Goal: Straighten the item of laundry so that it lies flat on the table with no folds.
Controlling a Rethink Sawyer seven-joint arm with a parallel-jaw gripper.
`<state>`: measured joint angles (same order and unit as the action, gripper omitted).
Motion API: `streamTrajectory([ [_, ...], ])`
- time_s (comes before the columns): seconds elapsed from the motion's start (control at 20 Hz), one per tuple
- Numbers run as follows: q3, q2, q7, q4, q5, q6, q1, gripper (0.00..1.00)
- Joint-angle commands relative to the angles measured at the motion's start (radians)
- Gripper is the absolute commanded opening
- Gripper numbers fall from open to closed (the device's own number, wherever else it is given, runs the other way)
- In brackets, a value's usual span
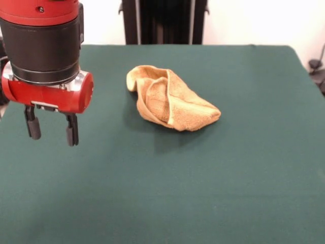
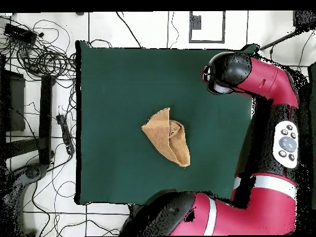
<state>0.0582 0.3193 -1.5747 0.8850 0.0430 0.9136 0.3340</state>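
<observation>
My jaws hang parted and grasping nothing, the two dark fingers of my gripper [image 1: 52,129] pointing straight down with clear air between them and the table [image 1: 167,198] below. In the front view I sit at about nine o'clock from the towel [image 1: 170,99], well apart from it and raised off the green cloth, which I judge to be a waiting pose: high enough not to drag the felt, open so I can close on a fold once I come across. In the overhead view my wrist covers the gripper, so the fingers show only from the front. The towel lies near the middle of the table, bunched into a rough wedge rather than spread out. Its paler hem [image 1: 170,104] runs down through the heap, where one flap has been lapped over another. The thick rolled end sits at ten o'clock of the bundle in the front view and the tapered tip at four o'clock. I judge the straightening has barely started, since no single layer lies flat. The top flap along that hem looks like the sensible place to pinch, because lifting it should open the pile instead of shoving it along.
</observation>
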Motion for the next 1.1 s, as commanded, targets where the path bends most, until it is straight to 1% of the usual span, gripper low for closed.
streamTrajectory([
  [0.05, -0.1, 0.001, 0.055, 0.005, 0.017, 0.129, -0.046, 1.0],
  [0.2, -0.098, -0.002, 0.05, -0.013, 0.018, 0.148, -0.052, 1.0],
  [0.35, -0.085, 0.002, 0.015, -0.008, 0.011, 0.15, -0.052, 1.0],
  [0.55, -0.093, 0.004, 0.064, -0.006, 0.02, 0.15, -0.035, 1.0],
  [0.7, -0.095, 0.001, 0.071, -0.01, 0.019, 0.155, -0.026, 1.0],
  [1.0, -0.099, 0.005, 0.073, -0.031, 0.022, 0.191, -0.055, 1.0],
  [1.1, -0.099, 0.009, 0.056, -0.03, 0.018, 0.199, -0.07, 1.0],
])
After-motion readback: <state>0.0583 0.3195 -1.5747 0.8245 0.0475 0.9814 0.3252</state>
